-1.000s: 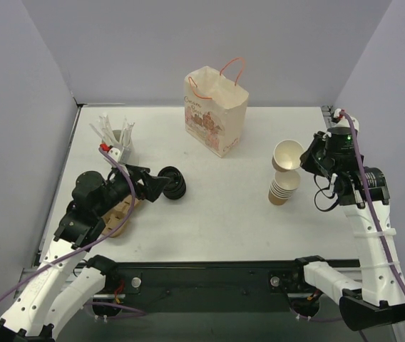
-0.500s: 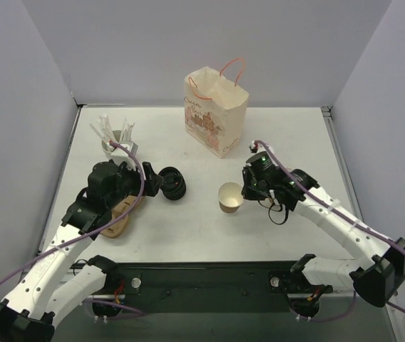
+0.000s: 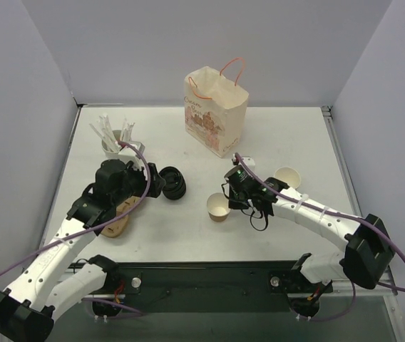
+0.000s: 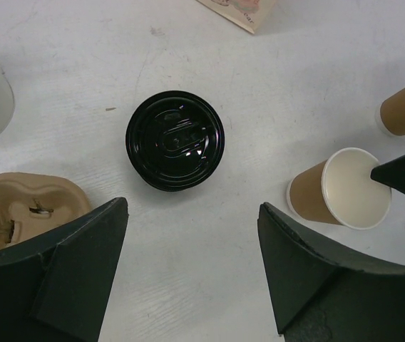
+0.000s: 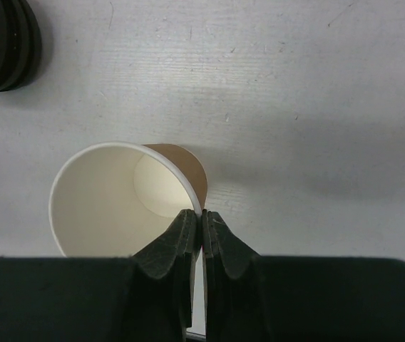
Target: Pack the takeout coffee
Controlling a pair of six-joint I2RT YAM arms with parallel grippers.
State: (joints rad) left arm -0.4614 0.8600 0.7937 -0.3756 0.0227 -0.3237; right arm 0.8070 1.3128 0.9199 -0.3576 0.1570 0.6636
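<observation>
Cup [image 3: 219, 207], lidless, is upright at mid-desk [image 3: 288, 135], between the lid stack [image 4: 175, 140] and a spare cup [image 3: 286, 177]. The right jaws are pinched shut on its rim wall. The left jaws stand wide apart above the lid stack, holding nothing. The bag [image 3: 215, 110] stands upright at the far side, well apart from the cup. Judged progress: early. No lid fitted yet and nothing bagged. Left: lid on, cup into bag.

The surface [image 3: 295, 142] is lit brightly and evenly from overhead, and only soft, faint shadows are cast. Small glints are seen on the black lids [image 4: 175, 140]. A diffuse shadow is thrown beside the paper cup [image 5: 103, 206]. The right tool [image 5: 202, 214] is rendered dark, with little detail.
</observation>
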